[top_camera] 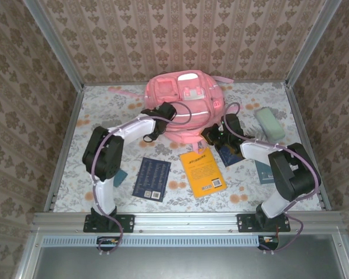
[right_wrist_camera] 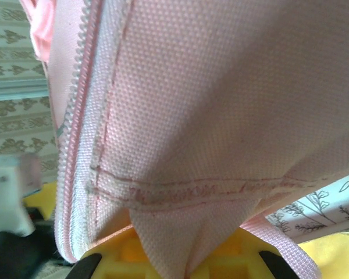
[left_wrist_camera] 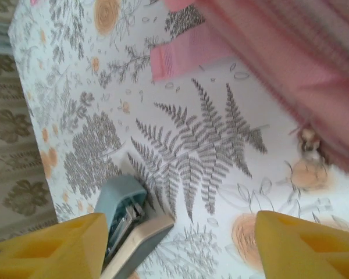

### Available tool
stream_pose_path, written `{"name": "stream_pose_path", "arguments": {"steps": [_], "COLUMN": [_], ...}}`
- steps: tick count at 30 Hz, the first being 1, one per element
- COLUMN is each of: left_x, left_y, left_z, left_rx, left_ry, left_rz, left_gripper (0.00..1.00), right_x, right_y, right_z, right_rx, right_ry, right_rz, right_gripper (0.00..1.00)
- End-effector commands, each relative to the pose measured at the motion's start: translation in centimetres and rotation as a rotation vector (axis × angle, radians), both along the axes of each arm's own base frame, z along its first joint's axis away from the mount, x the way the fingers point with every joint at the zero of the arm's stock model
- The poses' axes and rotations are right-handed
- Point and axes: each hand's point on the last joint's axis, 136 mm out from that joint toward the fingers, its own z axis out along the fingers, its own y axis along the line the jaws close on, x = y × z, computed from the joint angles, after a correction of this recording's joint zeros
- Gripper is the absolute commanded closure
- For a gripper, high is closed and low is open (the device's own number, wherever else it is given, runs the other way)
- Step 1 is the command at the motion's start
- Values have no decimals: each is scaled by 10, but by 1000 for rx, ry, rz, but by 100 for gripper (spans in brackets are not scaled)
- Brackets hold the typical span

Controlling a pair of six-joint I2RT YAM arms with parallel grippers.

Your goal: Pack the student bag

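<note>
Four books are laid flat on the near half of the table (top_camera: 104,110): a dark blue book (top_camera: 152,178) toward 7 o'clock, a yellow book (top_camera: 202,171) toward 5 o'clock, a second blue book (top_camera: 230,156) toward 4 o'clock, partly covered by the right arm, and a teal-blue one further right. A teal-and-grey stapler (left_wrist_camera: 128,224) is seen in the left wrist view, lying on the patterned cloth just beside one yellow finger.

The left gripper (left_wrist_camera: 180,238) is positioned at the 7 o'clock corner of the student bag (top_camera: 183,102). Its jaws are spread apart, with nothing but cloth between them. The right gripper (top_camera: 212,136) is positioned at the bag's 5 o'clock corner. Its jaws are closed together on a fold of pink fabric beside the zip.

A pale green case (top_camera: 270,123) is placed toward 2 o'clock, well apart from the bag. The student bag is located at 12 o'clock on the table, near the far wall, with its front pockets facing up.
</note>
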Motion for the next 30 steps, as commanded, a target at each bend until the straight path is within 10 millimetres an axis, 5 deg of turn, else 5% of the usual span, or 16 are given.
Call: {"name": "stream_pose_path", "arguments": {"steps": [1,6,10,23,30], "left_x": [-30,-35,-32,-52,-32], "left_y": [-17,-56,-88,-171,-168], "left_z": [40,88,102,57,24], "left_rx": [-196,-466,-582,-650,-533], "left_ry": [66,66,87,301,277], "left_rz": [14,-53,-157,-389,-334], "left_gripper": [31,32,35,43,45], "right_x": [4,4,0,-10,-13], "right_y": [19,28,29,24,26], "right_z": [14,5,-2,-15,-13], "right_rx": [7,-22,-50,-50,-15], "right_ry": [-59,-60,-53,-45,-66], "right_rz": [98,140,157,154,152], "right_gripper": [96,90,85,87,87]}}
